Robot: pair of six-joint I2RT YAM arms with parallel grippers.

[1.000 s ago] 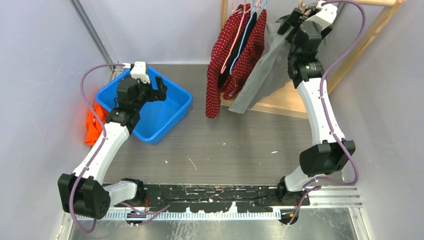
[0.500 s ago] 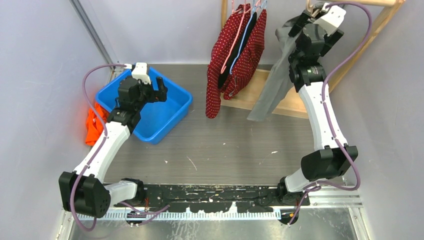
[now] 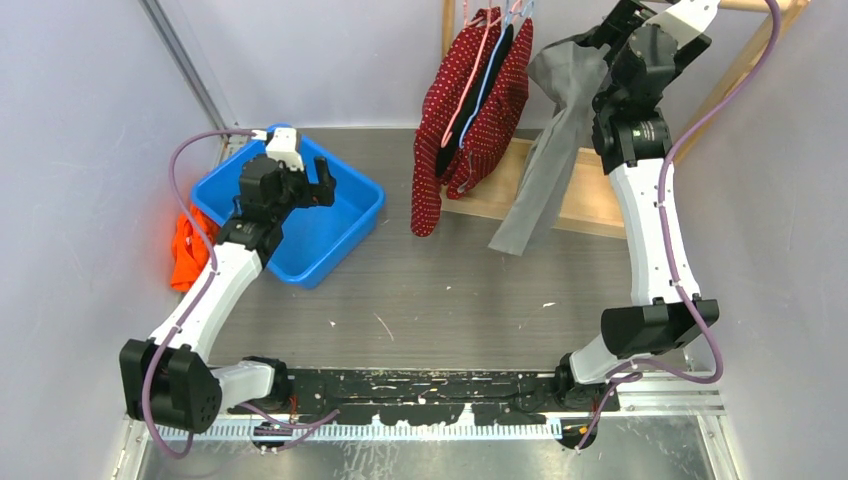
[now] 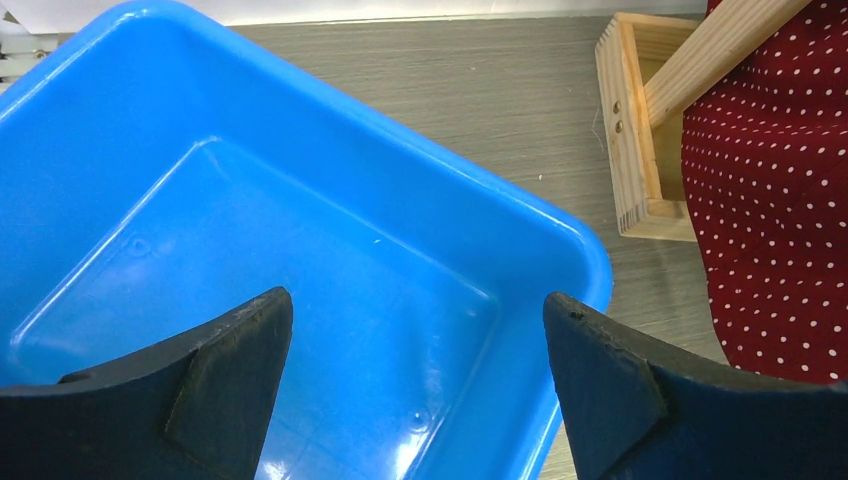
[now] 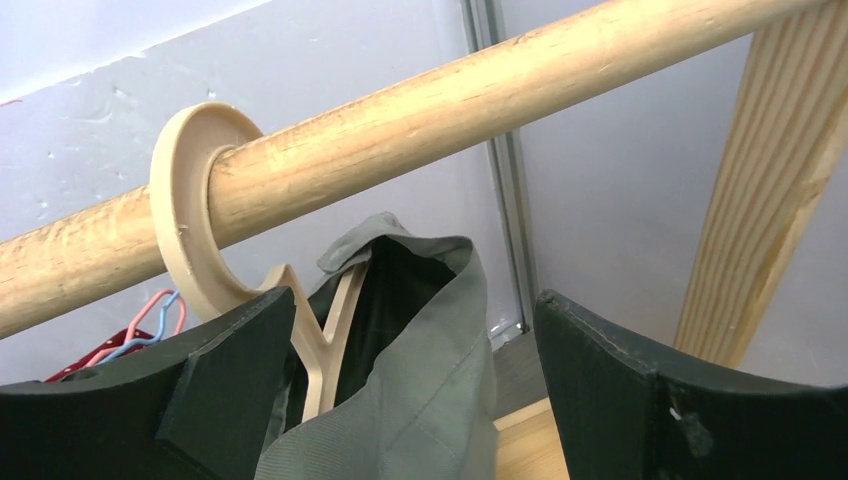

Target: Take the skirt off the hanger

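Right wrist view: the grey skirt (image 5: 420, 400) hangs on a beige hanger (image 5: 205, 250), whose hook loops over the wooden rail (image 5: 450, 110). The right gripper (image 5: 412, 335) sits just under the rail with its fingers spread wide. The waistband and the hanger neck lie between them, and nothing is pinched.

The step in hand looks like the approach for a first grasp, since the skirt is not yet off the hanger. The next move probably calls for closing on the waistband alone, clear of the hanger neck, then drawing it down and away from the rail.

In the top external view the skirt's long axis runs from the rail down and leftward, waistband at the rail, hem pointing away from it. The left gripper (image 4: 415, 320) is well apart from the rail, also spread and holding nothing, with a blue tub (image 4: 560, 230) in its view.
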